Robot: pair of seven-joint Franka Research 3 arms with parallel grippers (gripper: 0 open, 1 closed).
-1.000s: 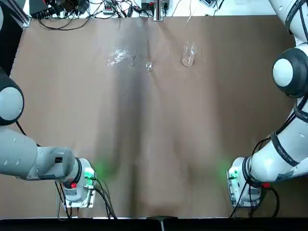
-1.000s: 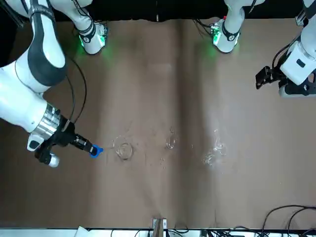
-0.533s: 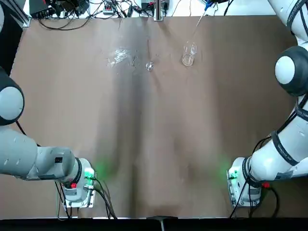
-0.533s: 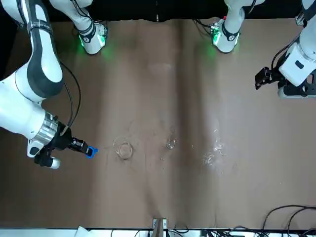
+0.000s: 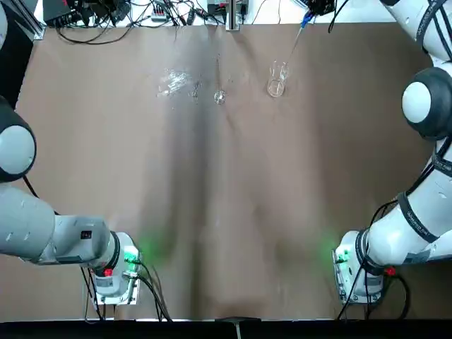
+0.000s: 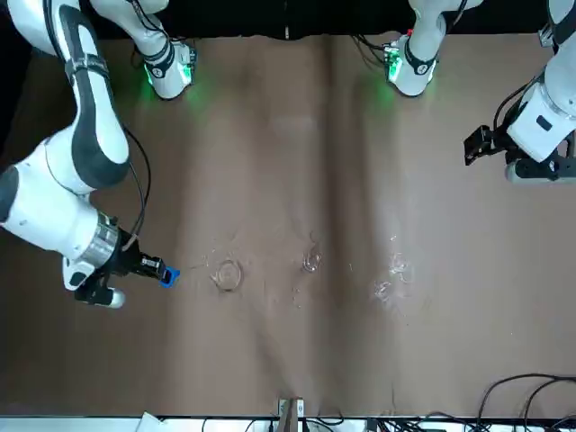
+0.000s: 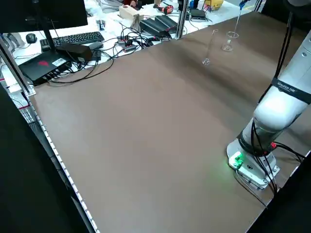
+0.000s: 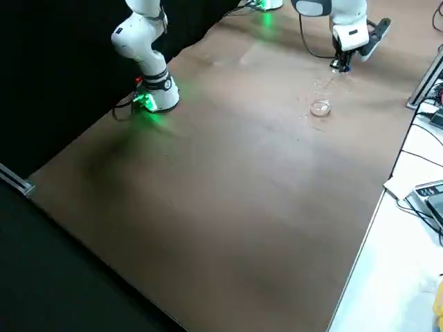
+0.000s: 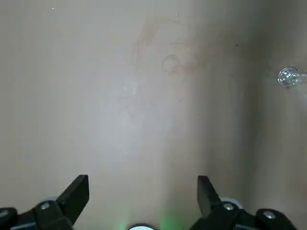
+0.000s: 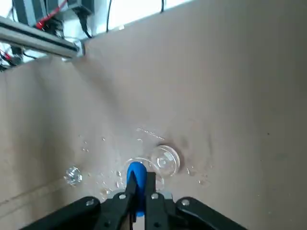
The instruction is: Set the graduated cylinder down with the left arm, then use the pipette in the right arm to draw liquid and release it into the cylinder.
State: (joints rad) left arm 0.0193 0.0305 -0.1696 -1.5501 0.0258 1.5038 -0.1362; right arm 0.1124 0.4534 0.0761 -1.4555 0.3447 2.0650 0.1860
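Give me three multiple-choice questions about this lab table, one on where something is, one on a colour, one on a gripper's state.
1. Where does the graduated cylinder stand?
A. upright on the table, apart from both grippers
B. in the left gripper
C. inside the beaker

2. What colour is the pipette bulb?
A. red
B. blue
C. yellow

3. How is the left gripper?
A. shut on the cylinder
B. shut on the pipette
C. open and empty

Answers:
1 A: the left side view shows it free-standing, next to the beaker.
2 B: the right wrist view shows the right gripper shut on a blue bulb.
3 C: the left wrist view shows its fingers spread with only table between.
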